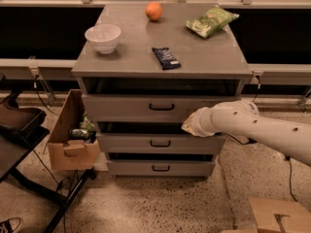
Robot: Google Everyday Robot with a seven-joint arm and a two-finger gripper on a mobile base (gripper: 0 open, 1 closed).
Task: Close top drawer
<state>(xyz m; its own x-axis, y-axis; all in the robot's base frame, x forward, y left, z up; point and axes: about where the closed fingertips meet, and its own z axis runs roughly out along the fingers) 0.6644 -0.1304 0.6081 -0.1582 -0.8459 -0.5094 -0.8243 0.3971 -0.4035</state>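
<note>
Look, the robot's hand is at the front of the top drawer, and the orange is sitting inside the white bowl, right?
Not quite. The camera view shows the orange on the cabinet top, apart from the white bowl. The hand is indeed at the front of the top drawer.

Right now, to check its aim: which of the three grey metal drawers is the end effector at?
The widest, tallest-fronted grey top drawer; the white end effector sits at its front's lower right.
</note>
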